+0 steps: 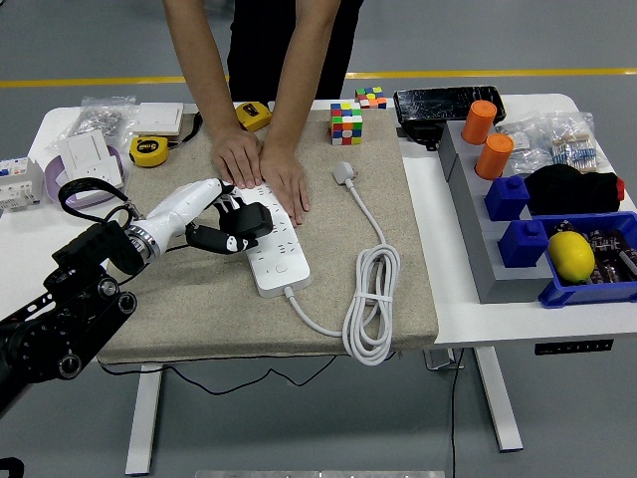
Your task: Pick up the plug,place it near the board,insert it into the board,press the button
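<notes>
A white power strip (275, 257) lies lengthwise on the beige mat (199, 299), with its button (282, 267) near the close end. My left hand (239, 227) comes in from the left and is shut on a black plug (251, 219), held over the strip's left edge at its middle sockets. A person at the far side presses both hands (285, 181) flat on the strip's far end. The strip's own white plug (344, 171) and coiled cable (370, 299) lie on the mat to the right. My right arm is out of view.
Two Rubik's cubes (345, 123) and yellow tape measures (149, 149) lie at the back. A purple plate (66, 191) with a wall socket is at the left. A grey rack (476, 224) with orange cylinders and a blue bin (585, 289) with a lemon stand at the right.
</notes>
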